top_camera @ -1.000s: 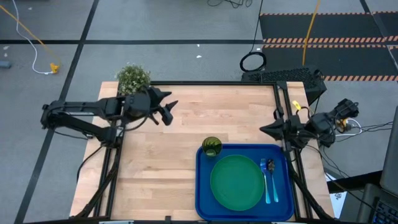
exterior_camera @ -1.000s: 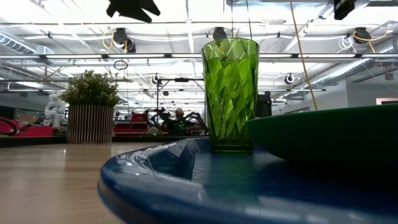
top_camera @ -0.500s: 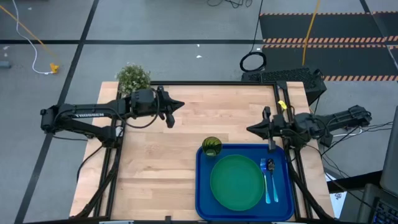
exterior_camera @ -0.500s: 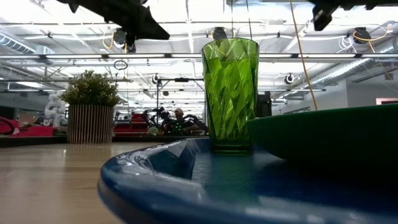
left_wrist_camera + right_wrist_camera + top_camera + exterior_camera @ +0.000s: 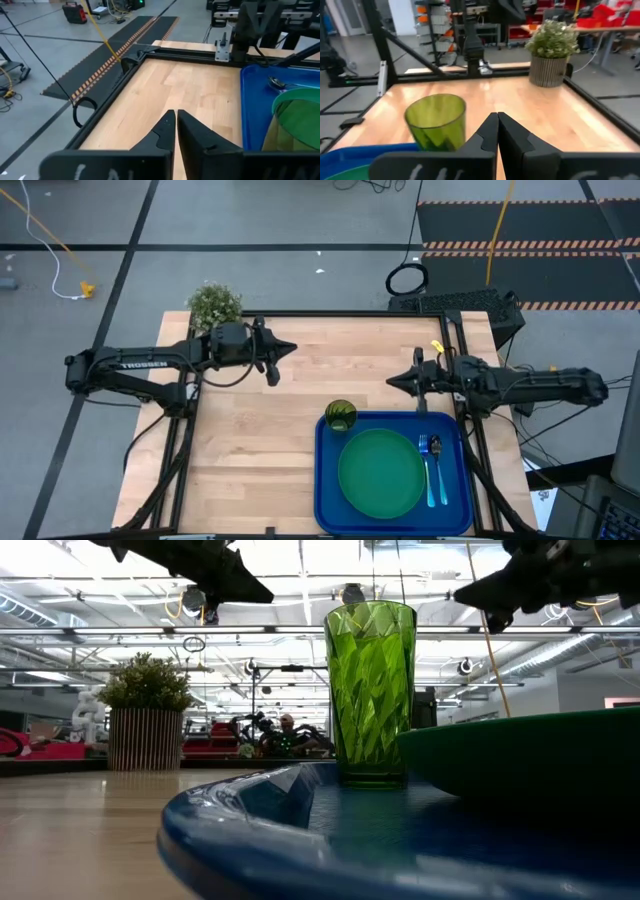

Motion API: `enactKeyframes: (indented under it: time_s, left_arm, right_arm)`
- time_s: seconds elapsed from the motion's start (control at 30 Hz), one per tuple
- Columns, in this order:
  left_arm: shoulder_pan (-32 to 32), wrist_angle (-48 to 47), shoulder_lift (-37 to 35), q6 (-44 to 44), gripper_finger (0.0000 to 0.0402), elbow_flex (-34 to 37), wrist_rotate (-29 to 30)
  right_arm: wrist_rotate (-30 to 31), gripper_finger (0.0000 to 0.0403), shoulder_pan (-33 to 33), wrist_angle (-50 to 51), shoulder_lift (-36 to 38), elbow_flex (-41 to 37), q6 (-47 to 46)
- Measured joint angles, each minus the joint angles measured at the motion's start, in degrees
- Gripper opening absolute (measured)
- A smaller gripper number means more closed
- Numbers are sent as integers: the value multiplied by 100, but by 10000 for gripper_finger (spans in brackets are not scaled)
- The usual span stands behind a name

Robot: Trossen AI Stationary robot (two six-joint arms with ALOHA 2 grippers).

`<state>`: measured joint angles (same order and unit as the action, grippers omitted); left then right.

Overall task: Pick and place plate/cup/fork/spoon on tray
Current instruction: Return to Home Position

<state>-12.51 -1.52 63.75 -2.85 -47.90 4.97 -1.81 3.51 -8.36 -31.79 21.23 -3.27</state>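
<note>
Cup at tray rim corner; bare tabletop beside.

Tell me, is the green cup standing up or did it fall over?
Standing up. The cup sits on its base in the tray, mouth upward, beside the plate.

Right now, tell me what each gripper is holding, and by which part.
Nothing is held. The left gripper and the right gripper are both shut on nothing, above the bare table.
</note>
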Motion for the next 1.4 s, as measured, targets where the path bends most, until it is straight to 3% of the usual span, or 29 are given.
enactKeyframes:
  time_s: [0.33, 0.73, 0.87, 1.4]
  left_arm:
    - [4, 24, 0, 169, 41, -2, 7]
    - [6, 7, 0, 187, 42, -2, 116]
    - [-6, 7, 0, 164, 42, -2, 358]
    - [-52, -3, 0, 319, 42, -4, 410]
  right_arm:
    - [-1, 0, 247, -2074, 84, -1073, -183]
    - [-3, 0, 247, -2591, 691, -1880, -594]
    - [28, 0, 252, -2500, 913, -1925, -474]
    - [186, 0, 610, -1098, 2142, -1943, -344]
